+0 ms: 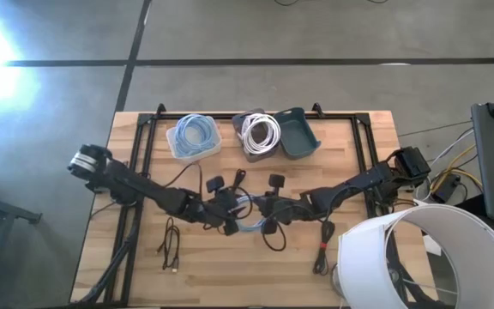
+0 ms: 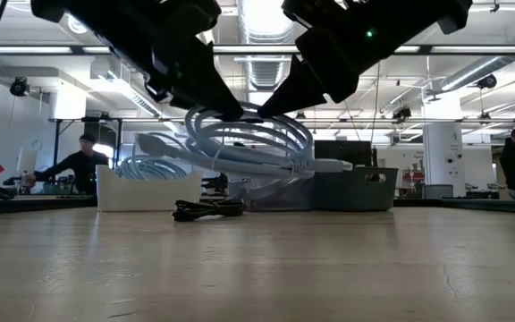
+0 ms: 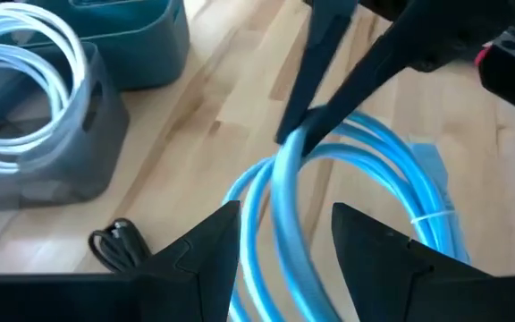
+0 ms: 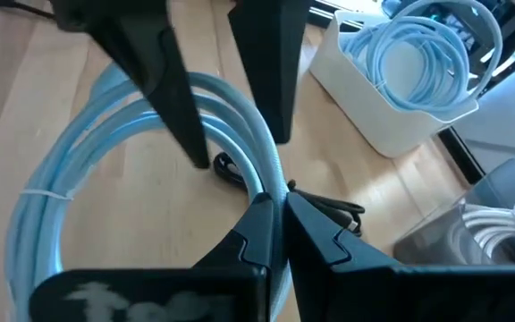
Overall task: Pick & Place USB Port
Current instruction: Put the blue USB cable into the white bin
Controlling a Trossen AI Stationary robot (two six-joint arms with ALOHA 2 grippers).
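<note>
Blue cable coil hangs pinched in right gripper jaws.

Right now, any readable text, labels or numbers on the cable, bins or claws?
None readable.
Light blue cable coil: no print shows; its white tie carries no text.
White bin, grey bin, teal bin: no labels visible.
Left claw, right claw: no markings.

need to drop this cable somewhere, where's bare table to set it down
Free wood: the near-left corner beside the small black cable, and the strip between that cable and the black cable near the white lampshade. Crowded: centre, where the right hand holds the light blue coiled cable, and the far edge with the bins.
</note>
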